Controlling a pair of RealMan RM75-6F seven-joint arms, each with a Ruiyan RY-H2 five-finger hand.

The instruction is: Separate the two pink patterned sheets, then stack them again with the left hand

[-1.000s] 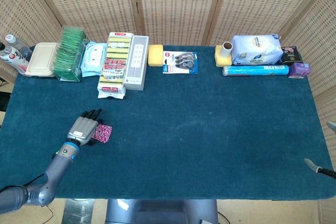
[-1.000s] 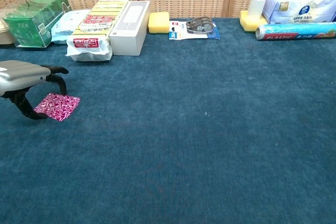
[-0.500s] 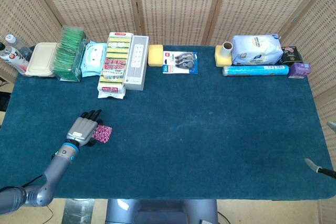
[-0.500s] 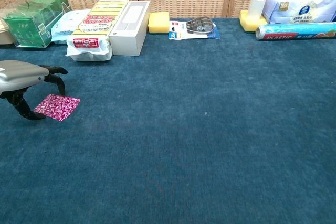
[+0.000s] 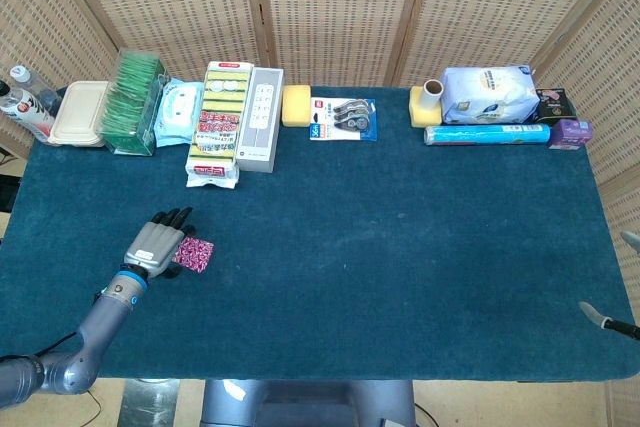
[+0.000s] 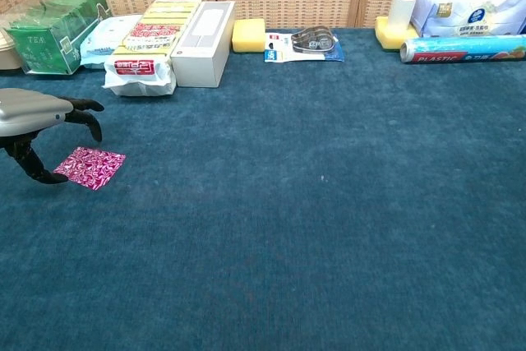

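Lying flat on the dark teal felt tabletop (image 5: 400,237), the small pink patterned paper sheets (image 6: 89,167) show as a single square at the near left of the scene. Whether it is one sheet or two stacked cannot be told. Just left of it, the silver-backed left hand (image 6: 37,125) with black fingers (image 6: 84,111) arches over the sheets' left edge, fingers apart and holding nothing. At the near right edge, only a sliver of the right hand (image 5: 606,321) shows; its state cannot be told.
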